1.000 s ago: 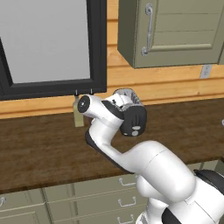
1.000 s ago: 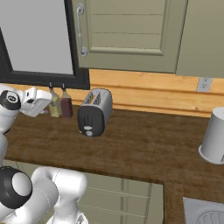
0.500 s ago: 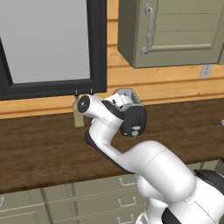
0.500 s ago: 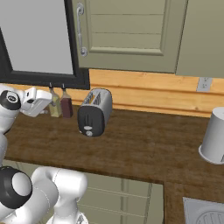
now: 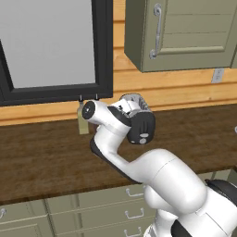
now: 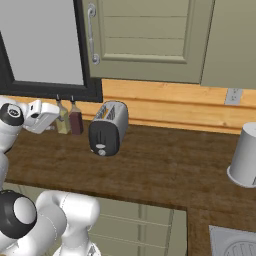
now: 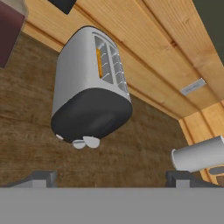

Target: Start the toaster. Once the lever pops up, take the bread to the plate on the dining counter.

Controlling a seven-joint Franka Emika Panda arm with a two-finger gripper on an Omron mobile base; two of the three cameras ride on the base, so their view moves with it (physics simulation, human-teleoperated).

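You're lining up on the toaster (image 7: 89, 92) ahead of your gripper (image 7: 109, 177), which is wide open and empty; next, press the lever (image 7: 91, 141) down

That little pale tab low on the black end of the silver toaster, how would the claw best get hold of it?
Probably best approached from the black end panel's side: the small pale grey lever juts out near the base of the rounded silver toaster. A fingertip set on top of it, pressing down, seems easier than pinching it. The gripper is open, well short of it.
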